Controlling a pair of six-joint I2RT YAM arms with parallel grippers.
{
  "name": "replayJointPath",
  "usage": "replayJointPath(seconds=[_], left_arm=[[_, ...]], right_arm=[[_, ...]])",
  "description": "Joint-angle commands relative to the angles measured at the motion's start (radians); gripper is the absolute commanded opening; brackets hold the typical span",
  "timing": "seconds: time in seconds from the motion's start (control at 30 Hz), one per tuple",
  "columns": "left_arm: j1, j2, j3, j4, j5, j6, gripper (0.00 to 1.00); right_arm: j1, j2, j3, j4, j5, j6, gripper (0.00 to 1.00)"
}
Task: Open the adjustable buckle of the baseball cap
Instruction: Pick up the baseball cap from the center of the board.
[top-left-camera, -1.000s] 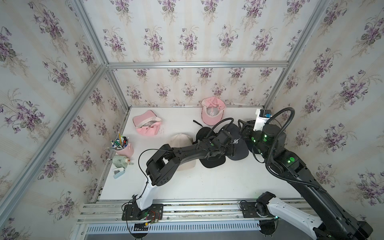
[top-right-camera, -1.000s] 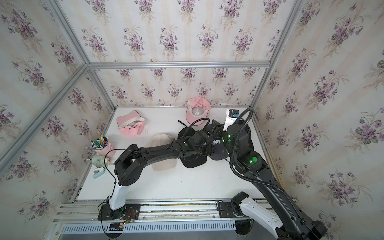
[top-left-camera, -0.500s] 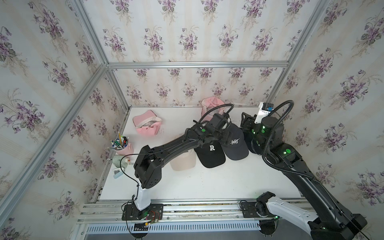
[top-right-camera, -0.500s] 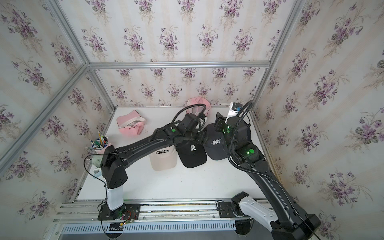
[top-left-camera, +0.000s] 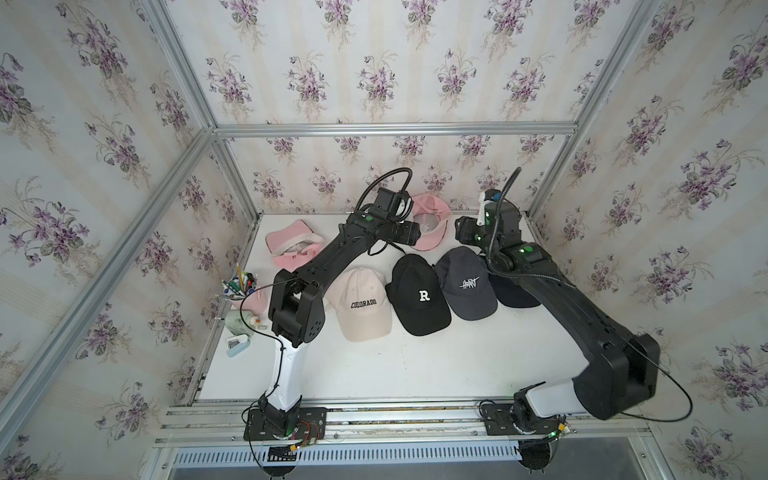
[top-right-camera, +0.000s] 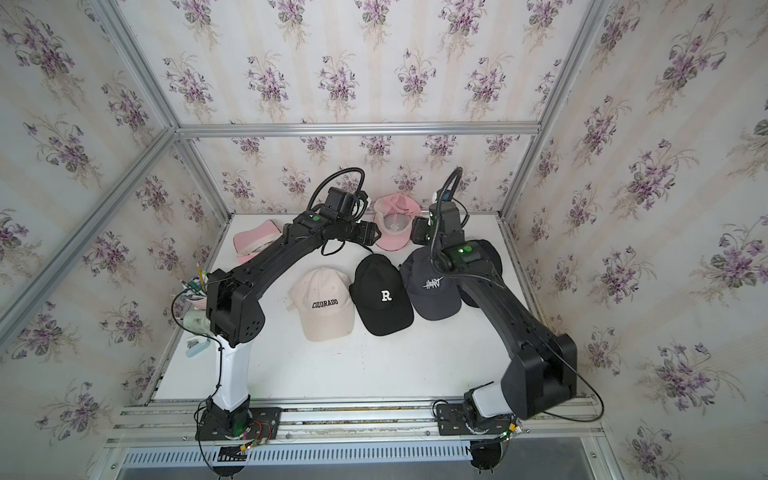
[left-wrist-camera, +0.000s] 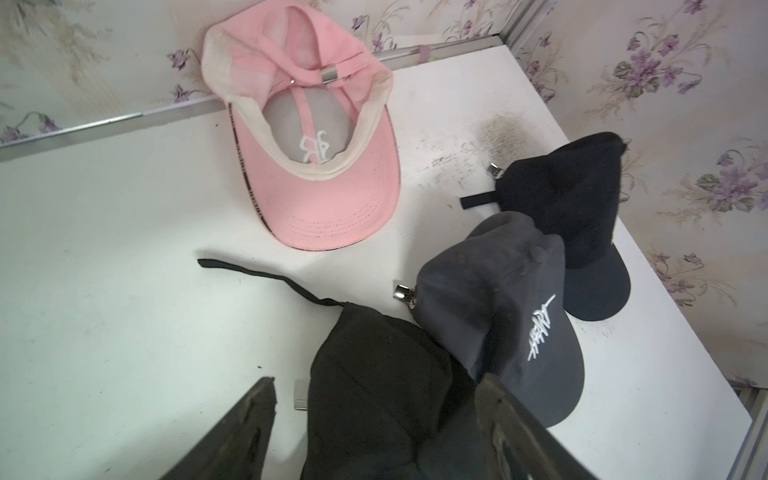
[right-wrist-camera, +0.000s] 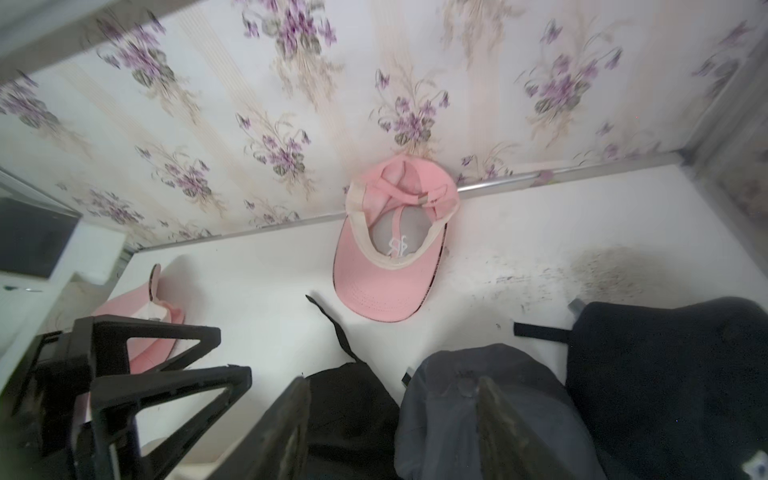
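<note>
Pink baseball cap (left-wrist-camera: 332, 199) lies upside down at the tabletop's (top-left-camera: 415, 365) 12 o'clock, strap threaded through its metal buckle (left-wrist-camera: 328, 75). Left gripper (left-wrist-camera: 376, 380) and right gripper (right-wrist-camera: 392, 382) hover nearby, jaws apart, empty.

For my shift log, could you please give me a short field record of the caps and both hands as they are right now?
front row: beige COLORADO cap, black R cap, grey script cap, navy cap
pink cap: upside down by the back wall, band running through its metal buckle
second pink cap: back left
strap of black R cap: loose on the table
left hand: open, empty
right hand: open, empty
</note>
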Motion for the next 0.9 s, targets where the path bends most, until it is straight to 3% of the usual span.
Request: replayJointPath(seconds=[0.0, 0.33, 0.63, 0.87], left_arm=[[0.035, 0.021, 0.002, 0.024, 0.059, -0.032, 0.77], [0.082, -0.063, -0.146, 0.085, 0.073, -0.032, 0.77], [0.105, -0.212, -0.315, 0.098, 0.026, -0.007, 0.77], [0.110, -0.281, -0.355, 0.052, -0.031, 0.022, 0.77]], right_arm=[[-0.017, 0.131, 0.091, 0.023, -0.093, -0.024, 0.62], [-0.095, 0.560, 0.364, -0.008, -0.230, 0.018, 0.58], [-0.131, 0.806, 0.533, -0.047, -0.282, 0.041, 0.55], [-0.146, 0.922, 0.629, -0.041, -0.310, 0.072, 0.53]])
